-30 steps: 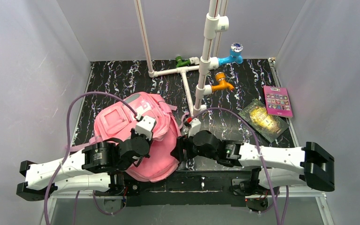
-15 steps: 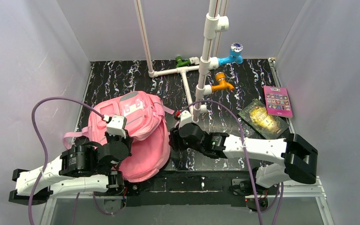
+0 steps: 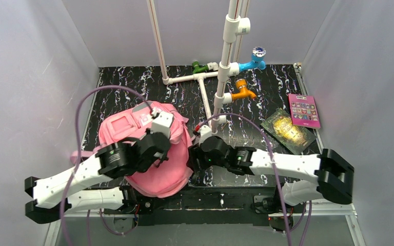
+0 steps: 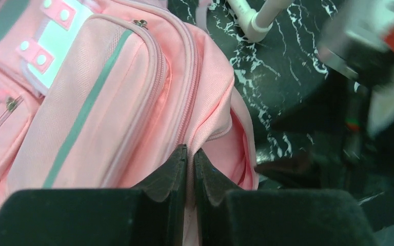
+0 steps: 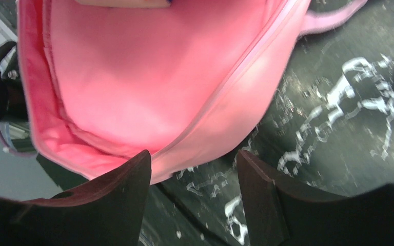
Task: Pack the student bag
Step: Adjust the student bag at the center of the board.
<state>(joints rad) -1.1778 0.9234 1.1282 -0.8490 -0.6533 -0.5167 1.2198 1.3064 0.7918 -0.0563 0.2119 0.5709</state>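
The pink student bag (image 3: 120,128) lies on the left half of the black marbled table, its grey stripe and front zip pockets up in the left wrist view (image 4: 107,92). My left gripper (image 3: 158,152) is shut on a fold of the bag's zip edge (image 4: 190,151). My right gripper (image 3: 194,159) is open just to the right of the bag. Its jaws (image 5: 194,154) hang over the table beside the bag's open mouth, whose pink lining (image 5: 149,77) shows. A pink book (image 3: 303,109) and a green-gold book (image 3: 289,130) lie at the table's right edge.
A white pipe stand (image 3: 220,77) with a blue tap (image 3: 252,62), an orange tap (image 3: 242,92) and a green fitting (image 3: 200,67) rises at the back centre. Grey walls close in the table on three sides. Purple cables loop over both arms.
My left gripper swung left, then back right, carrying the bag's edge with it, and the bag shifted left, then partly back. My right gripper moved slightly nearer, staying beside the bag's opening.
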